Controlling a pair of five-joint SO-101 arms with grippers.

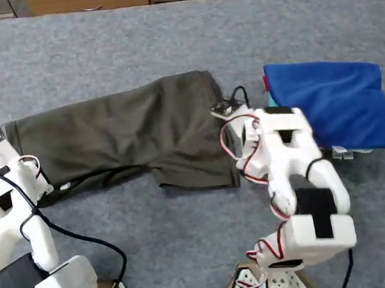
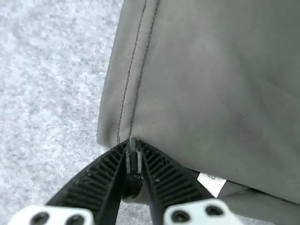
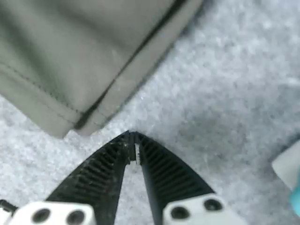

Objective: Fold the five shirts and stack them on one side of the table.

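The left fingers [image 2: 127, 157] are clamped on the hemmed edge of the olive shirt [image 2: 211, 84], while the right fingers [image 3: 125, 147] sit pressed together over the grey counter [image 3: 225, 93], just beside the shirt's corner.

Grey felt-covered table [image 1: 103, 51], olive shirt [image 1: 124, 136] lying across middle, folded blue shirt [image 1: 330, 101] beside it

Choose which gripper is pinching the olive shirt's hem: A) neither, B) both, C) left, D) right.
C: the left gripper is shut on the olive shirt at its hem, while the right gripper is shut over the bare grey table just off the shirt's corner.
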